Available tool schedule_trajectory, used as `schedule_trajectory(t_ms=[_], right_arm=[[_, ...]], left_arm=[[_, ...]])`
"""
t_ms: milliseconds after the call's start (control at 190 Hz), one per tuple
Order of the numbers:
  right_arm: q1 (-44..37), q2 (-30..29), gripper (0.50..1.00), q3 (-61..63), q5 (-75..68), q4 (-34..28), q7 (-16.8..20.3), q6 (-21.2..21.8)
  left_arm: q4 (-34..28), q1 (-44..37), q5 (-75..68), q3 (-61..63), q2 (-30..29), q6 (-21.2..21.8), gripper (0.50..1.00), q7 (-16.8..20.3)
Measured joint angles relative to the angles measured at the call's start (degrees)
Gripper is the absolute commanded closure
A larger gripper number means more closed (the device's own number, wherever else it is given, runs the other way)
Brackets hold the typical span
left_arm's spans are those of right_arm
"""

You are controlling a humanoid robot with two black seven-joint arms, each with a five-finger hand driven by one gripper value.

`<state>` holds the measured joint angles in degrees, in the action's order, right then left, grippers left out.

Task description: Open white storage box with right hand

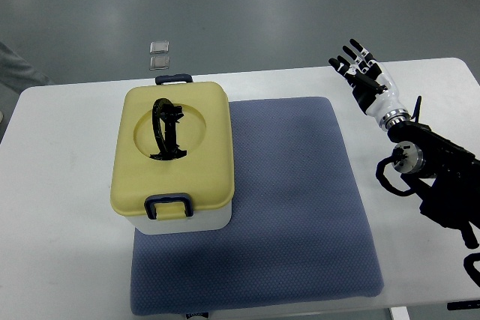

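On the left part of the blue mat (300,200) sits one white storage box (174,157), its yellow lid (199,140) closed and both dark latches (168,205) seemingly down. The single right hand (361,71) hovers well to the box's right, fingers spread, holding nothing. Judged an approach stage: next it must cross toward the box and free a latch. Beyond the box, off the worktop (67,207), lie two small clear packets (159,54).
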<state>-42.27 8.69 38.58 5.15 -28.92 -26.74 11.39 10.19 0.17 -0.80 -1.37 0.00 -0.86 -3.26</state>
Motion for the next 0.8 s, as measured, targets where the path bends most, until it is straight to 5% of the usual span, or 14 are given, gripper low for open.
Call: schedule_trajectory(t_ms=[799], right_arm=[[-0.04, -0.05, 0.572, 0.00, -0.02, 0.01, -0.59, 0.49]], left_arm=[[-0.04, 0.08, -0.27, 0.09, 0.00, 0.44, 0.500, 0.01]])
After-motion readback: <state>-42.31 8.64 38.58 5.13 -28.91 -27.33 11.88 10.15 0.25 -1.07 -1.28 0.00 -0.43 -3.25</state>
